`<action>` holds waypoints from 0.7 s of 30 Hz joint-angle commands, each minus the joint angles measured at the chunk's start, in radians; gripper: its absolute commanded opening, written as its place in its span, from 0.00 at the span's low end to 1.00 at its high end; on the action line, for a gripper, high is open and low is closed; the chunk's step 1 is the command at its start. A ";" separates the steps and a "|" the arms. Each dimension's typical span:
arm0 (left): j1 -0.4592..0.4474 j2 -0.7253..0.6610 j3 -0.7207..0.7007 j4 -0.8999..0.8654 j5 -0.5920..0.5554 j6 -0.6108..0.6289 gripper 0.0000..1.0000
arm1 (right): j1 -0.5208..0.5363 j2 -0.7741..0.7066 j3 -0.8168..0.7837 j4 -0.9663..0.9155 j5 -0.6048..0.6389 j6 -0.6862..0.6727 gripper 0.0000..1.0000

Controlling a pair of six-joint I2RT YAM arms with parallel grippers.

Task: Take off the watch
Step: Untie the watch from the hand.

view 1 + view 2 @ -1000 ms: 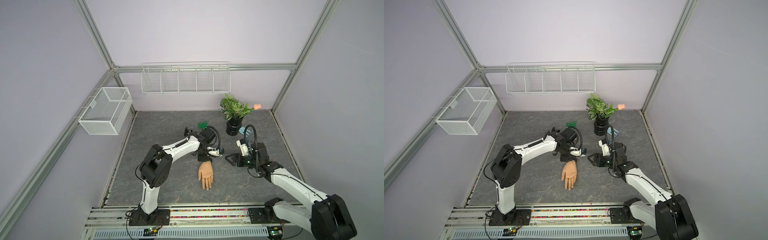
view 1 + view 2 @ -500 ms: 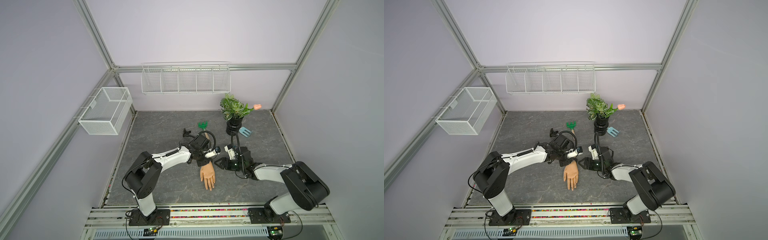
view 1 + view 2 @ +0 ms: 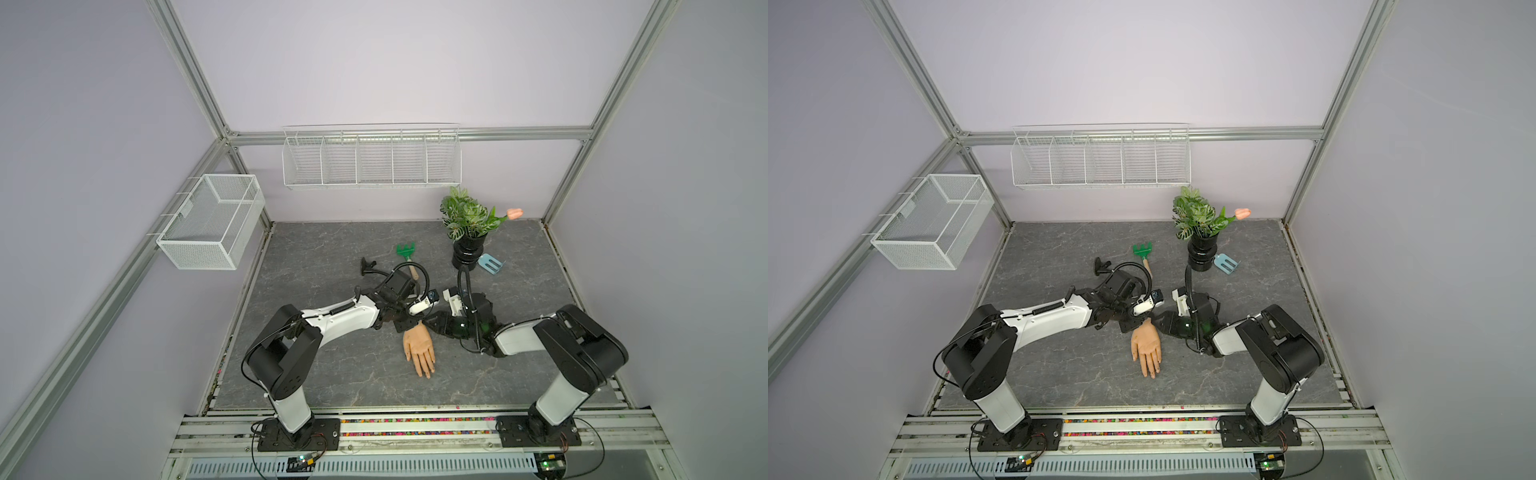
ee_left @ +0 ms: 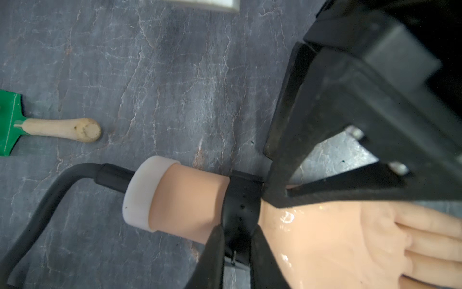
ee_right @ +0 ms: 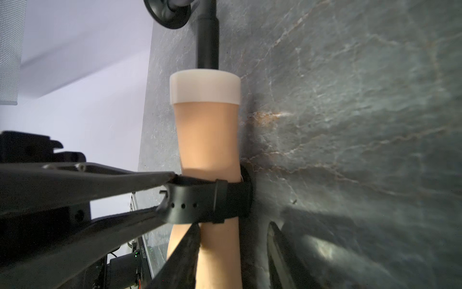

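Note:
The mannequin hand [image 3: 419, 347] [image 3: 1146, 347] lies on the grey table, its white wrist cap joined to a black gooseneck stem [image 4: 62, 180]. The black watch [image 4: 240, 200] [image 5: 200, 202] is strapped around the wrist, its dial side against the table. My left gripper [image 4: 236, 232] [image 5: 166, 194] is shut on the strap near its buckle end. My right gripper [image 5: 233, 226] [image 3: 432, 324] comes in from the opposite side. It straddles the hand just below the strap, still open. One of its fingers [image 5: 185, 250] touches the hand, while a gap remains at the other.
A green rake with a wooden handle [image 3: 405, 251] [image 4: 57, 128] lies behind the arms, near the stem's suction-cup base [image 3: 368, 266]. A potted plant [image 3: 467, 249] and a blue fork [image 3: 490, 264] stand at the back right. Wire baskets [image 3: 212, 222] [image 3: 370, 160] hang on the walls.
My right gripper has moved left from beside the hand to the wrist, and its jaws have narrowed. The left gripper has turned and keeps its hold at the wrist.

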 commanded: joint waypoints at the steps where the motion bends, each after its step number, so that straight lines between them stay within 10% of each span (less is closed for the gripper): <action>1: -0.007 -0.053 -0.026 0.023 0.039 -0.014 0.20 | -0.002 -0.006 0.005 -0.087 0.119 0.011 0.43; 21: -0.008 -0.212 -0.388 0.561 -0.035 -0.424 0.21 | -0.019 -0.297 0.013 -0.377 0.217 -0.161 0.49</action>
